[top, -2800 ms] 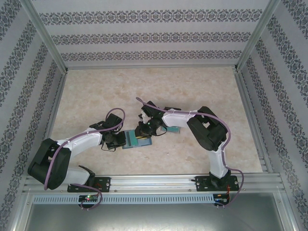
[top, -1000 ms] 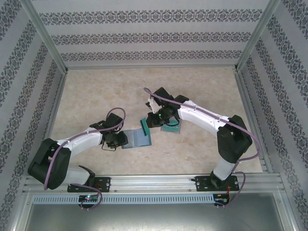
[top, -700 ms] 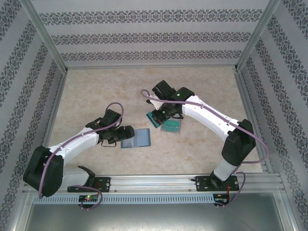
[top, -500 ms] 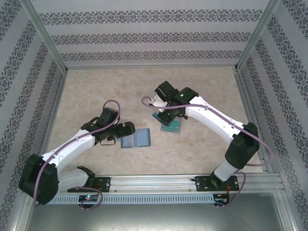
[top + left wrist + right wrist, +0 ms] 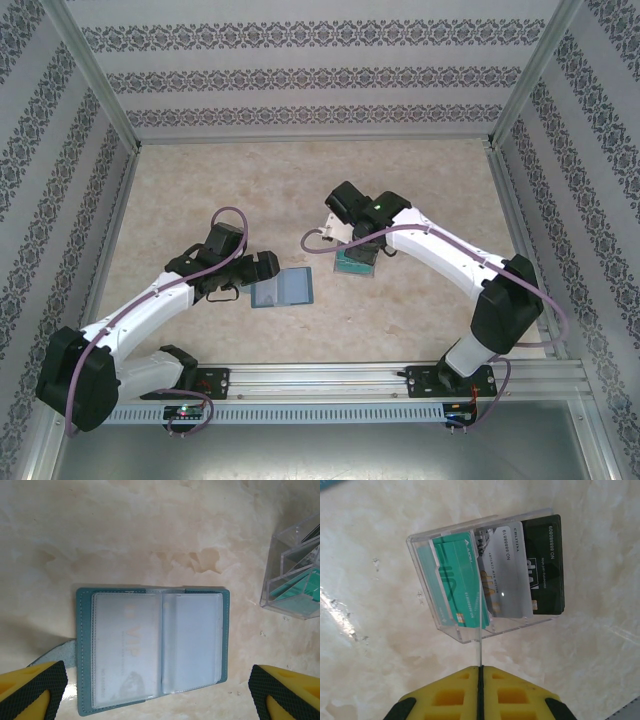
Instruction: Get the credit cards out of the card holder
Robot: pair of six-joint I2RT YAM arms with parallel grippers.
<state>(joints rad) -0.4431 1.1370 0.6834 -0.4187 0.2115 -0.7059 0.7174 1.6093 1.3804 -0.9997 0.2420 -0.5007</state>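
Hovering spread wide over the card holder (image 5: 152, 650), which lies opened flat on the bench (image 5: 150, 530) (a pale card (image 5: 125, 650) shows in one sleeve), the left tool (image 5: 159, 689) has free room all round; the right tool (image 5: 480, 672), pressed together, pinches a credit card (image 5: 480, 655) edge-on above the clear tray (image 5: 470, 636), likely to slot it in

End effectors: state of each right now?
Left end effector: open, holding nothing, above the card holder.
Right end effector: closed on a credit card seen edge-on.
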